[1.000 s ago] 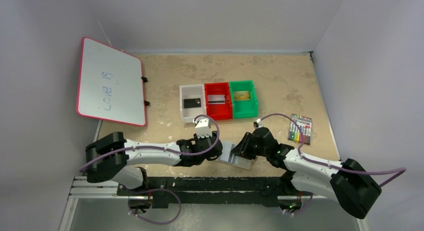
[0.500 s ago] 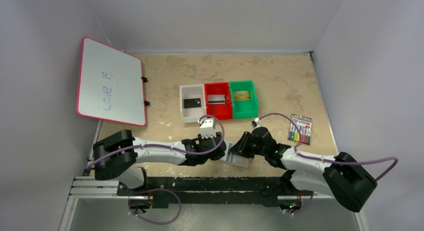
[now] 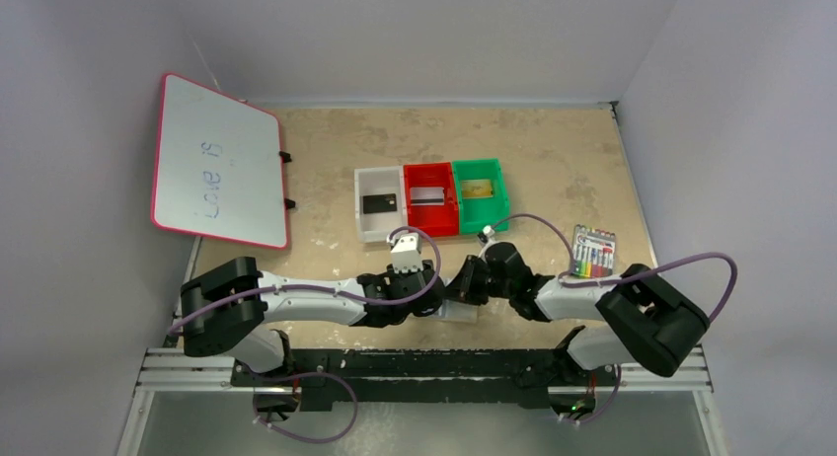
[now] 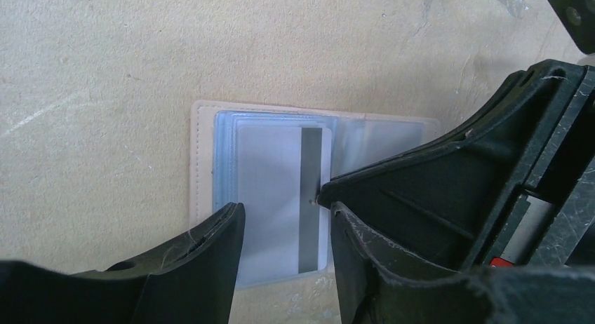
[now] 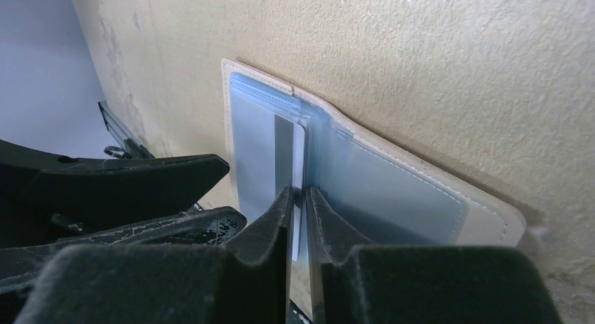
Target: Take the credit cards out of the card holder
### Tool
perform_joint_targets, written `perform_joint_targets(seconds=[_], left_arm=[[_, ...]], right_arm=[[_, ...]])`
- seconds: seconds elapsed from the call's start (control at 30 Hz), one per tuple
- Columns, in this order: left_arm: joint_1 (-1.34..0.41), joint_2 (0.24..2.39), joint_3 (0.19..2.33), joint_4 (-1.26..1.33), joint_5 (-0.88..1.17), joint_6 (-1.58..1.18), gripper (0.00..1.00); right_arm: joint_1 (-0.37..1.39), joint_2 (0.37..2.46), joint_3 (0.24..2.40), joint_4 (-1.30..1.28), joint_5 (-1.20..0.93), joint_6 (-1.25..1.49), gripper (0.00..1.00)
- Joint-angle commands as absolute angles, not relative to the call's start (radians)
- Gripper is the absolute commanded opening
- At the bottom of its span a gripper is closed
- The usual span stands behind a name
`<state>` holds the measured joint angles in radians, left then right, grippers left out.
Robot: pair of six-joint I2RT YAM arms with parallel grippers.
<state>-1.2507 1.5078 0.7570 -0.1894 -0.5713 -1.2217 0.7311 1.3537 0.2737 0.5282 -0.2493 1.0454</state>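
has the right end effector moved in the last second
Yes. In the top view the right end effector, pinching the striped card, has shifted left, away from the marker pack.

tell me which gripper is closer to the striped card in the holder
Right. The right gripper is pinched on the stripe-side long edge of the striped card. The left gripper is open, its fingers straddling one end of that card; contact unclear.
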Motion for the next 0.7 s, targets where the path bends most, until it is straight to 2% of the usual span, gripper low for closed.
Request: perform_joint_targets(seconds=[0.0,0.33,0.6,0.67], left_arm=[[-1.253,1.51,0.758,-0.169,-0.582,-1.25,0.47],[-1.253,1.59,0.758,-0.147,-0.546,-1.263,0.42],[-1.254,1.604,0.751,-0.142,-0.534,-1.269,0.32],[-1.254,1.595,0.744,-0.148,-0.54,-1.278,0.31]], right_arm=[[0.719,1.388,0.294,0.578,-0.284,1.008,0.14],[0.696,1.414,0.241,0.678,-0.311,1.079,0.2],[0.688,1.416,0.215,0.743,-0.314,1.129,0.14],[0.684,1.417,0.209,0.762,-0.317,1.143,0.08]])
